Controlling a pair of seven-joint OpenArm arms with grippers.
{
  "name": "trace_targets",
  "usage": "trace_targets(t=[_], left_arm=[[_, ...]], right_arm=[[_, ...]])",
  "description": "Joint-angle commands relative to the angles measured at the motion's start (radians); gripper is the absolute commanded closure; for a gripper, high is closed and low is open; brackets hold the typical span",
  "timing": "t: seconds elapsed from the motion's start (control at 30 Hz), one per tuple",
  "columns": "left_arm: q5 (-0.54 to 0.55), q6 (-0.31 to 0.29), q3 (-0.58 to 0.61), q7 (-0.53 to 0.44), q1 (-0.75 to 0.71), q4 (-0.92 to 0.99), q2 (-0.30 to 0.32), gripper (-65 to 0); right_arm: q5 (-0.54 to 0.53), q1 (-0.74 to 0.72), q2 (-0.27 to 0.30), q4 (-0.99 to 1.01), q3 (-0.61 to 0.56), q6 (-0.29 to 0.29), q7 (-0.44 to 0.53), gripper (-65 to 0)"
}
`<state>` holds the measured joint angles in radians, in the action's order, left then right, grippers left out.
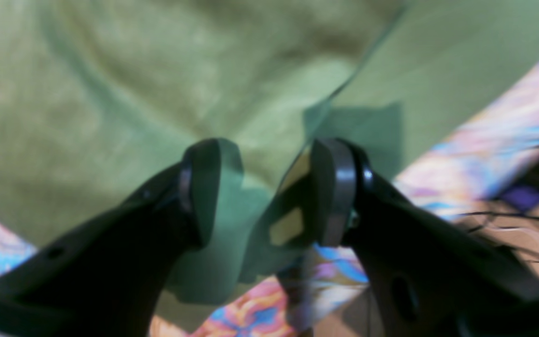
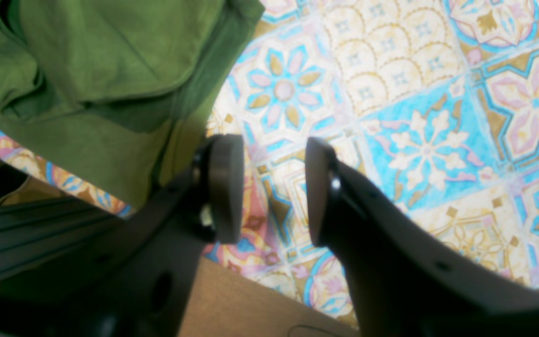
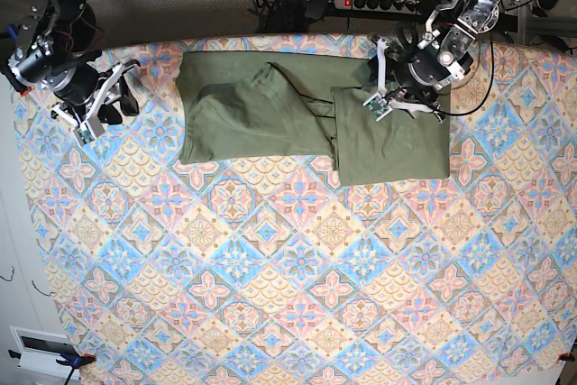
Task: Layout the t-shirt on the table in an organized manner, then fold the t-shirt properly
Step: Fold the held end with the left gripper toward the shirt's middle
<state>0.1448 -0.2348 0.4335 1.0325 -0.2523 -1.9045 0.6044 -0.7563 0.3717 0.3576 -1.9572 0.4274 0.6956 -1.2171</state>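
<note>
The t-shirt (image 3: 306, 114) lies along the far edge of the bench (image 3: 288, 286), a long olive band with one end folded over into a neat, flatter block and the other end rumpled in creases. The left gripper (image 3: 383, 87) sits over the folded block's far corner, its jaws parted with a fold edge of the t-shirt (image 1: 157, 93) between them, not pinched. The right gripper (image 3: 101, 101) hangs beside the rumpled end, jaws apart over bare patterned cloth, grasping nothing.

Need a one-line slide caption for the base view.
Partly folded t-shirt on the table; left gripper over it, right gripper off to the side.
</note>
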Motion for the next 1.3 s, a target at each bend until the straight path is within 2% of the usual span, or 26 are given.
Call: trace_targets(t=[0.0,0.3,0.47,0.67,0.77,0.87,1.0,1.13,1.27], left_arm=[[-0.009,0.002,0.015,-0.021,0.011,-0.011,0.009,-31.3],[-0.1,0.002,0.041,-0.034,0.014,0.007,-0.024,-30.3],[-0.156,0.002,0.04,-0.034,0.012,0.003,-0.025,-16.2],[-0.205,0.002,0.035,-0.036,0.011,0.001,-0.025,-14.3],[-0.215,0.004,0.034,-0.037,0.011,0.001,-0.025,-8.0],[-0.219,0.045,0.018,-0.071,0.008,0.001,-0.025,0.0],[-0.219,0.101,0.008,-0.09,0.0,-0.008,-0.025,0.0],[-0.219,0.104,0.001,-0.091,-0.029,-0.076,-0.021,0.0],[-0.212,0.104,-0.055,-0.091,-0.08,-0.096,-0.024,0.0]], right_arm=[[-0.012,-0.004,0.018,-0.014,0.011,0.003,0.018,-21.4],[-0.012,-0.004,0.016,-0.014,0.011,0.003,0.018,-21.4],[-0.012,-0.004,0.016,-0.014,0.011,0.003,0.018,-21.4],[-0.012,-0.004,0.016,-0.014,0.011,0.003,0.018,-21.4],[-0.012,-0.004,0.016,-0.014,0.011,0.003,0.018,-21.4],[-0.012,-0.004,0.016,-0.014,0.011,0.003,0.018,-21.4],[-0.012,-0.004,0.016,-0.014,0.011,0.003,0.018,-21.4],[-0.012,-0.004,0.016,-0.014,0.011,0.003,0.018,-21.4],[-0.012,-0.004,0.016,-0.014,0.011,0.003,0.018,-21.4]])
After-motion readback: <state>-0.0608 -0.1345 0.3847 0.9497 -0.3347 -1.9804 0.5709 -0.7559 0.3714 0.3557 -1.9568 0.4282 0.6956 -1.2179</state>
